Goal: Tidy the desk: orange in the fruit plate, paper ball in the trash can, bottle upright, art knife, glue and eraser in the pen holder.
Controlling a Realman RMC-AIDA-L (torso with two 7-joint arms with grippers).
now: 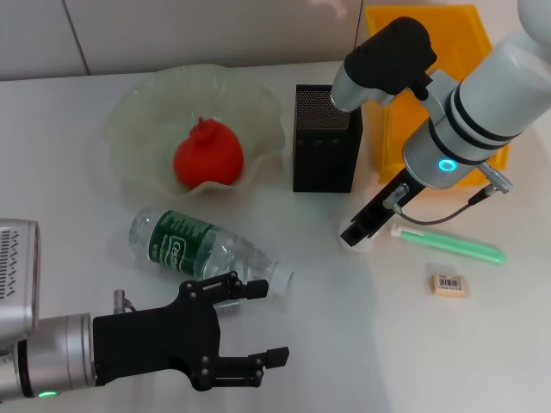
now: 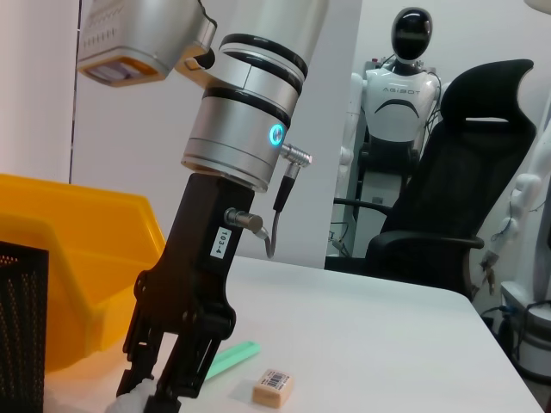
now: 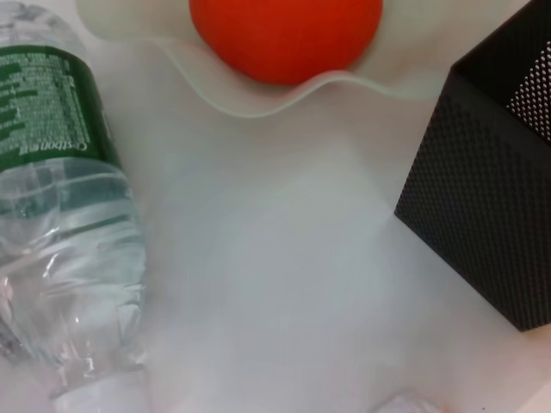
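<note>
While the orange [image 1: 207, 156] is sitting in the plate [image 1: 138, 112], the right gripper [image 1: 355, 237] is closing around something white, seemingly the paper ball, and the left gripper [image 1: 250, 323] is gaping just short of the toppled bottle [image 1: 202, 248], with knife [image 1: 448, 243] and eraser [image 1: 448, 283] waiting beyond.

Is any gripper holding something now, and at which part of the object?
The right gripper is down on a small white object at the table, still closing around it. The left gripper is open, holding nothing, beside the lying bottle.
</note>
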